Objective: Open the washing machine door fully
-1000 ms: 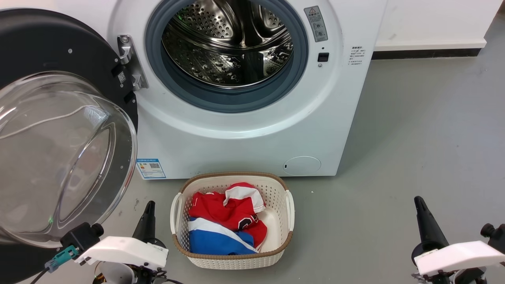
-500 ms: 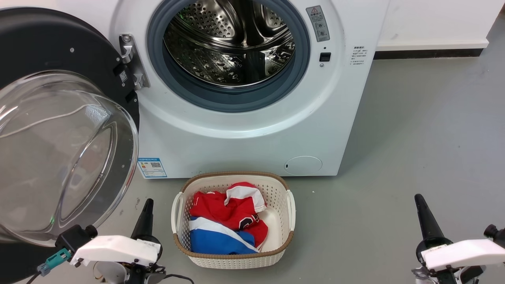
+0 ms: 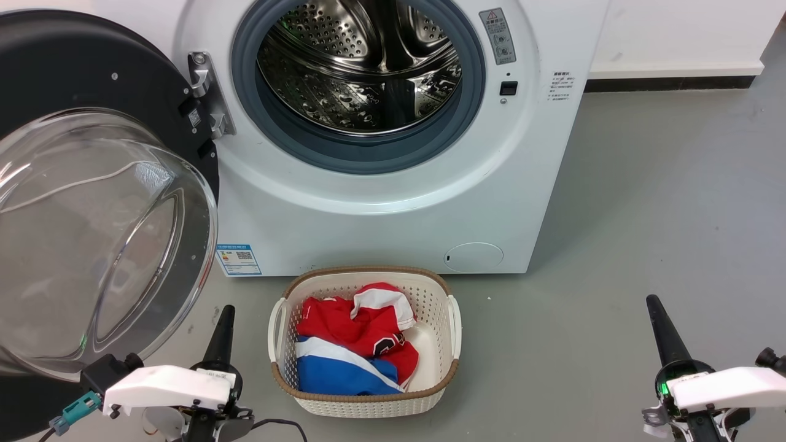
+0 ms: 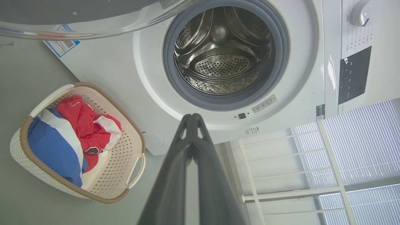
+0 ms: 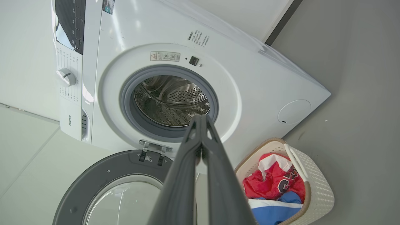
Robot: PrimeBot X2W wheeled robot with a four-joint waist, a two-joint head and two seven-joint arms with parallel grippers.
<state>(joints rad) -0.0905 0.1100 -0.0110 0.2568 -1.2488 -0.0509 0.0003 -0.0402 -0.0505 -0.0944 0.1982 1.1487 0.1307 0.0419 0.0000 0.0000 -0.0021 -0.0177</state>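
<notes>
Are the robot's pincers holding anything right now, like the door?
Nothing is held. The left pincer and the right pincer are both shut and empty.

The washing machine door (image 3: 67, 67) hangs wide open on the left, and its big glass bowl (image 3: 92, 233) sticks out over the floor (image 3: 645, 215) there. Nothing blocks the round drum mouth (image 3: 359, 73). A basket (image 3: 368, 271) of clothes (image 3: 350, 331) sits on the floor just below it. The left pincer (image 3: 226, 313) stands in the thin gap between door and basket. Right of the basket the floor is open up to the wall (image 3: 675, 31).
</notes>
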